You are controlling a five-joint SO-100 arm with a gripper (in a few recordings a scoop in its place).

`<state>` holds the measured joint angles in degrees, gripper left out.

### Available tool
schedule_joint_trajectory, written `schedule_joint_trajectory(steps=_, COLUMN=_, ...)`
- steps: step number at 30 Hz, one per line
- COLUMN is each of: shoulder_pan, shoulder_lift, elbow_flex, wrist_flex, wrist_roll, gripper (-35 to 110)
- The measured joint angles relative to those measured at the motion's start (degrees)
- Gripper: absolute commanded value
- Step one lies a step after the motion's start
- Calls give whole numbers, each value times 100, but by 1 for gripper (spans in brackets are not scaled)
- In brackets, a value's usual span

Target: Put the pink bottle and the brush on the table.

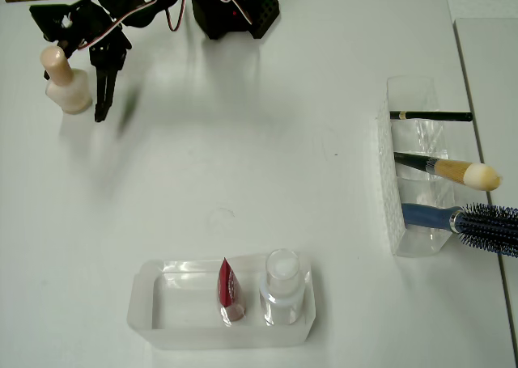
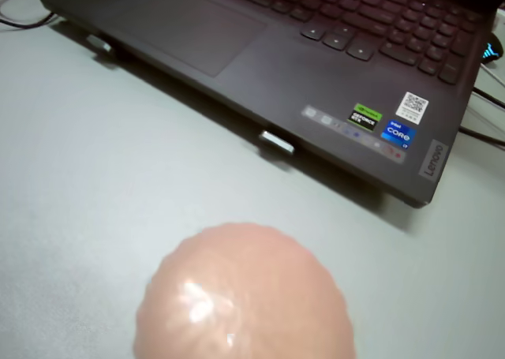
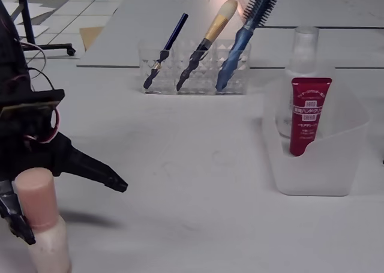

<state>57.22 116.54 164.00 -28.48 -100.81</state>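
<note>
In the fixed view the pink bottle [image 3: 41,228] stands upright on the desk [image 3: 198,183] at about 7 o'clock, and the pincer [image 3: 63,204] is spread wide around its cap, gripping nothing: one finger [image 3: 96,172] juts out to 3 o'clock of the cap, the other sits low at 9 o'clock. In the overhead view the bottle [image 1: 66,81] is at 10 o'clock on the desk, with the pincer [image 1: 85,81] beside it. The wrist view looks straight down on the rounded cap [image 2: 245,296], a laptop [image 2: 316,67] lying beyond at 12 o'clock. The bottle part looks done, so the step in hand is likely to draw clear; lifting straight up before swinging away should keep the fingers from tipping the bottle. Farther off at 12 o'clock, the brush [image 3: 207,42] leans in a clear holder [image 3: 195,69] between a thin dark stick [image 3: 165,51] and a blue hairbrush [image 3: 246,27]; it remains to be fetched.
</note>
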Motion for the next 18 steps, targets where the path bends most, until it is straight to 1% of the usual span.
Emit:
schedule_joint_trajectory(steps=6, shoulder_pan=0, shoulder_lift=396, elbow_flex=-457, wrist_flex=1037, wrist_roll=-229, gripper=68)
schedule_joint_trajectory(steps=15, shoulder_pan=0, shoulder_lift=940, elbow_flex=-765, wrist_flex=1995, wrist_roll=-492, gripper=69)
schedule_joint_trajectory(steps=18, shoulder_pan=-9, shoulder_lift=1143, elbow_flex=-1099, wrist_flex=2566, wrist_roll=-589, gripper=70)
